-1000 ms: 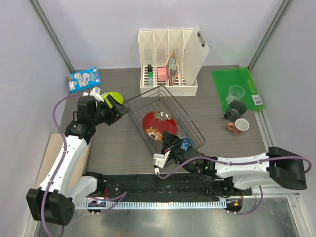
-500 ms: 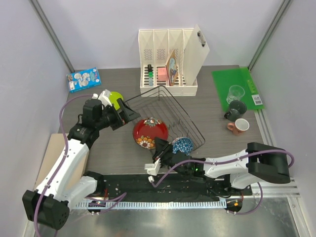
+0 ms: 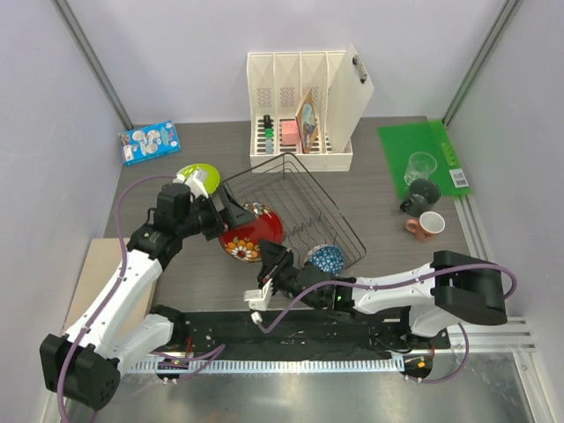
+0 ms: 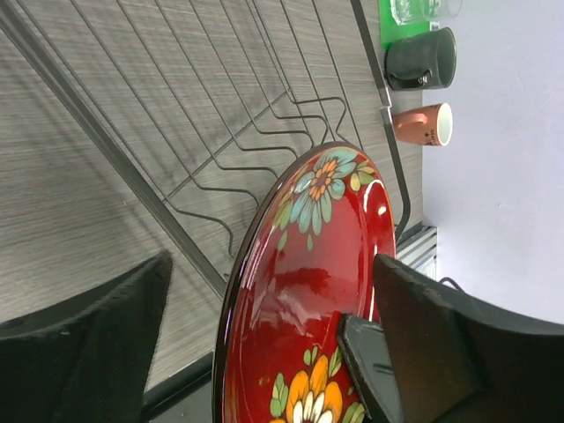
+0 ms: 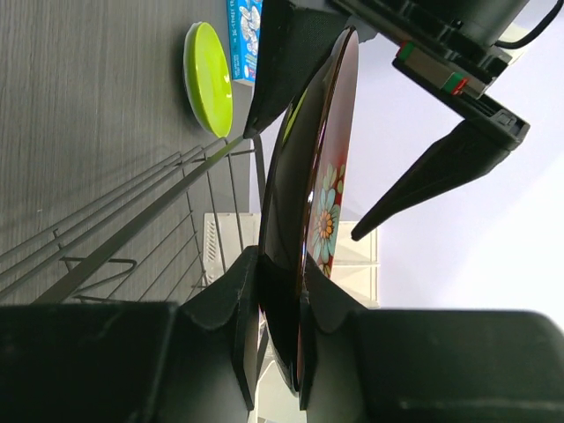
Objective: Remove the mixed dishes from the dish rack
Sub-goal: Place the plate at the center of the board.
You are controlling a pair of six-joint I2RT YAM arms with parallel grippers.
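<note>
Overhead, a grey wood-grain table (image 3: pixel 397 256) enclosed by pale lilac walls (image 3: pixel 176 62) carries the dish rack (image 3: pixel 304 189). At the rack's near-left edge the red floral plate (image 3: pixel 249 234) is held slightly tilted, floral face up and toward the arms, long axis running roughly left to right. The right gripper (image 5: pixel 280 291) pinches its rim; the left gripper (image 4: pixel 273 264) has its fingers spread either side of it.

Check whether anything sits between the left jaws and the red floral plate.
Nothing visible does. The red floral plate is between the open jaws of the left gripper, while the right gripper clamps its opposite rim. The dish rack lies behind it.
</note>
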